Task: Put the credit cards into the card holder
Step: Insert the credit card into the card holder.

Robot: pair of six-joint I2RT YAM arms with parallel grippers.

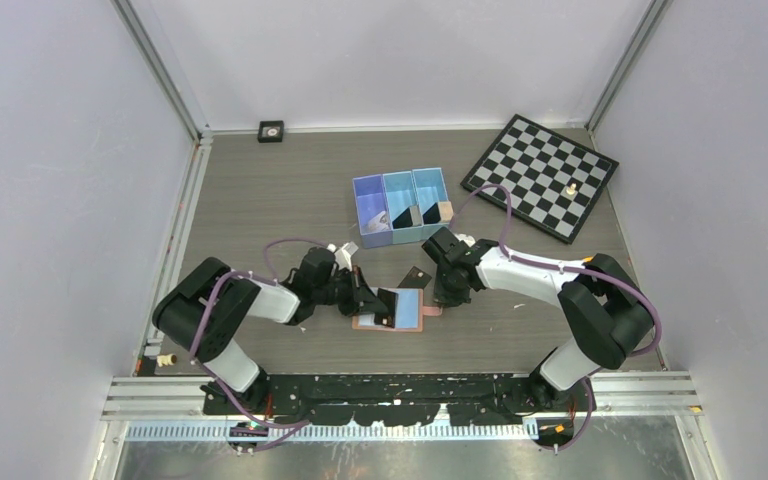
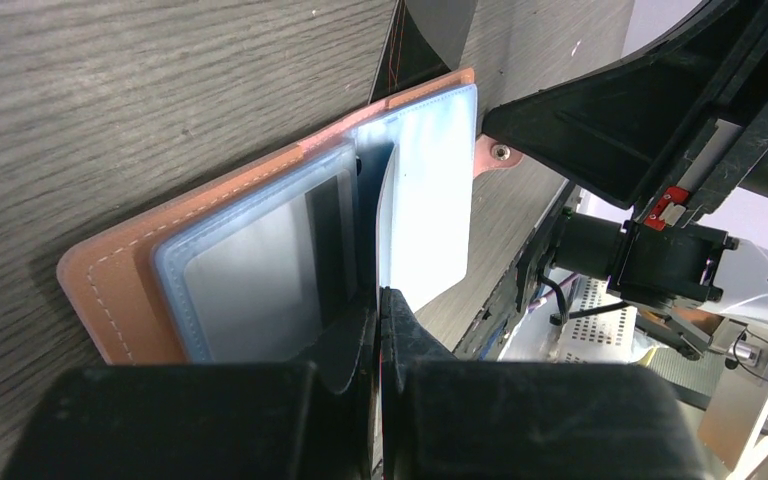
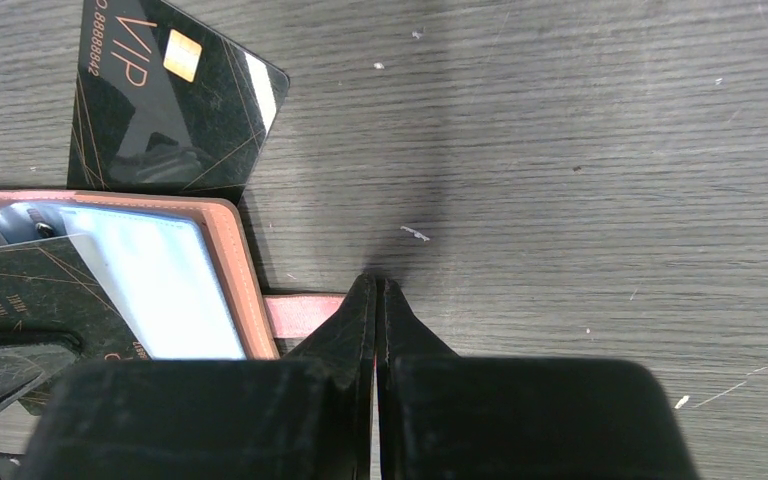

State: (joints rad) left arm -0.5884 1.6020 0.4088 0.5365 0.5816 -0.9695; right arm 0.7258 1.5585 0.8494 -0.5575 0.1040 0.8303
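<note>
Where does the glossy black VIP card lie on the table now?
In the top view, the glossy black rectangular card lies flat mid-table, just beyond the open salmon-tan leather-look wallet, beside the right gripper.

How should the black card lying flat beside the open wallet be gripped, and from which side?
Take the card by its free corner, probably from the side away from the wallet: it lies flat, and its other edge sits against the wallet.
</note>
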